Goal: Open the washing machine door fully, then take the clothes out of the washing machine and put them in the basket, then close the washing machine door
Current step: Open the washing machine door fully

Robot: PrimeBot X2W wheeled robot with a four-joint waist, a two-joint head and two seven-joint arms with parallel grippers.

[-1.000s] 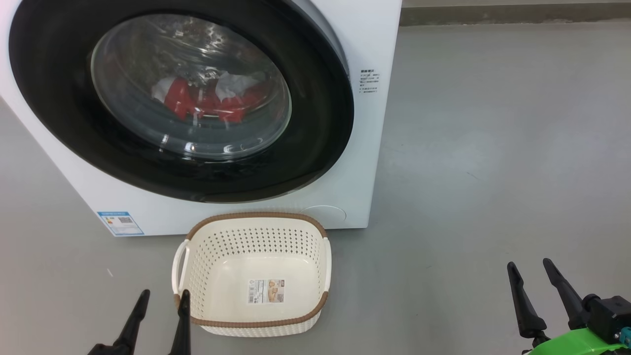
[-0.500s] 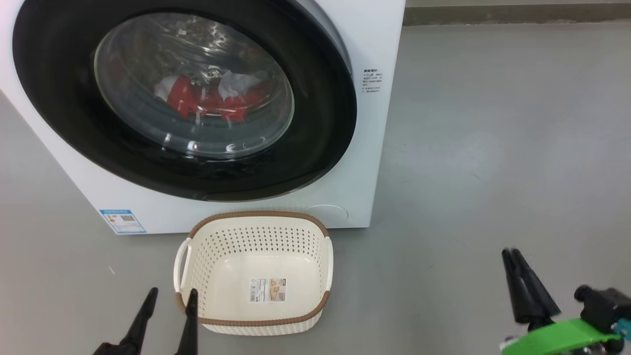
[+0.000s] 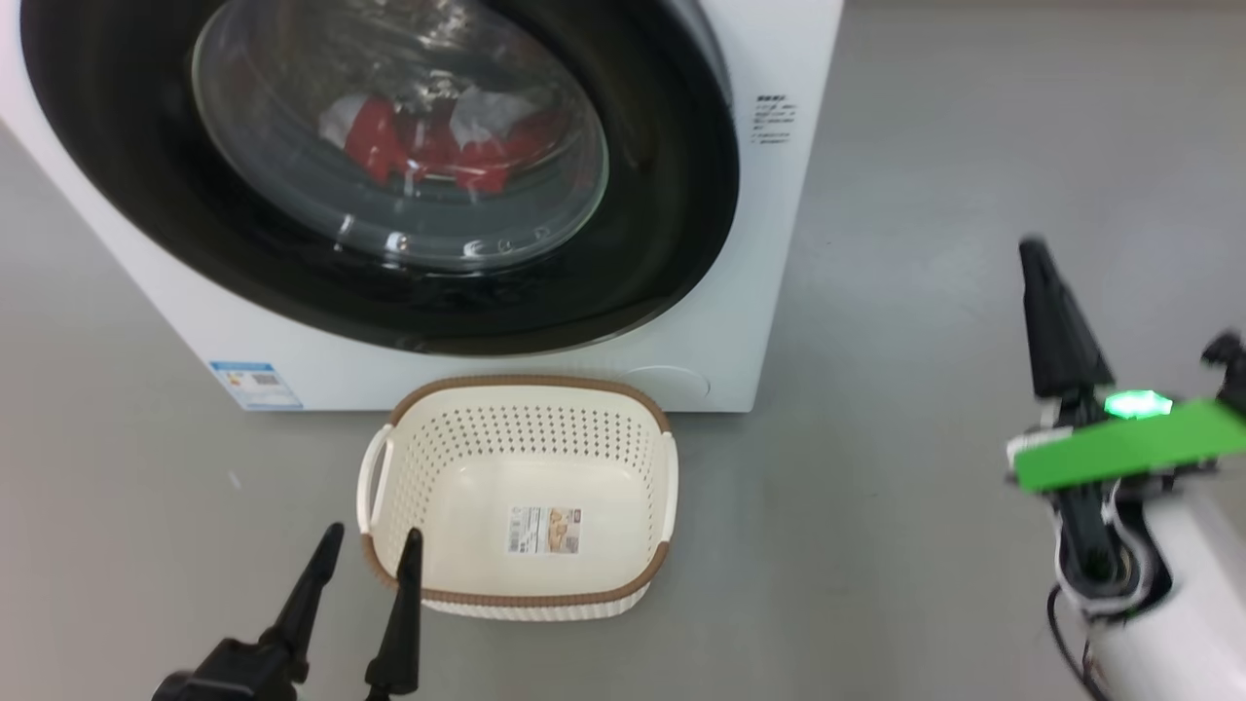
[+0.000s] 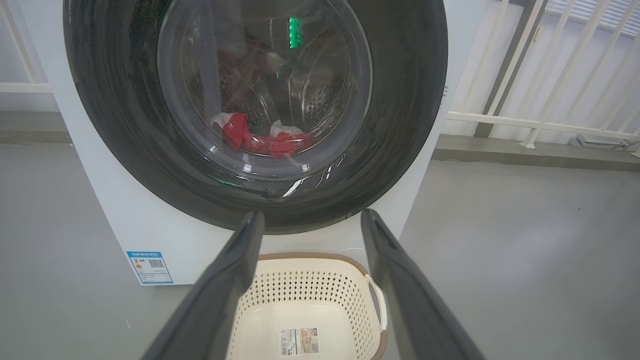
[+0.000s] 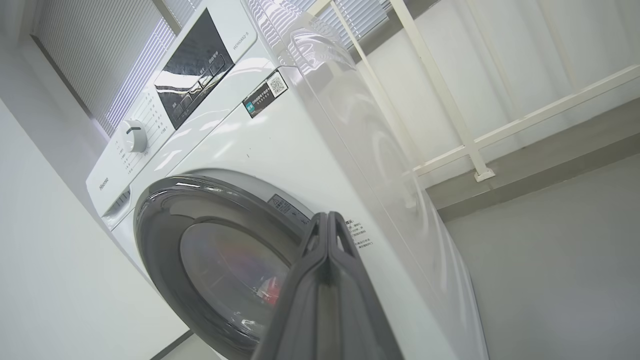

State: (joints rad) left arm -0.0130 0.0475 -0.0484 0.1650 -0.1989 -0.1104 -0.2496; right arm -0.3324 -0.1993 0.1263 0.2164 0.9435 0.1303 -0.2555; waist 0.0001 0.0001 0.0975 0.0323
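One white front-loading washing machine (image 3: pixel 750 292) stands on the grey floor (image 3: pixel 973 146). One round washing machine door (image 3: pixel 672 224), black rim with a clear bowl window, covers the drum opening; cannot tell if it is latched. One bundle of red-and-white clothes (image 3: pixel 428 146) lies inside the drum, seen through the glass; garment count cannot be told. One blue label (image 3: pixel 255 385) sits at the machine's lower left front.

One cream perforated basket (image 3: pixel 526 597) with a brown rim sits on the floor just in front of the machine, below the door, one paper label (image 3: pixel 543 531) on its bottom.

Two grippers:
- **Left gripper** (image 3: pixel 375 534): fingers spread, holding nothing, near the basket's near-left corner.
- **Right gripper** (image 3: pixel 1032 251): fingers pressed together, pinching nothing, raised to the right of the machine, apart from the door.

One white dial (image 5: pixel 132 136) shows on the control panel.
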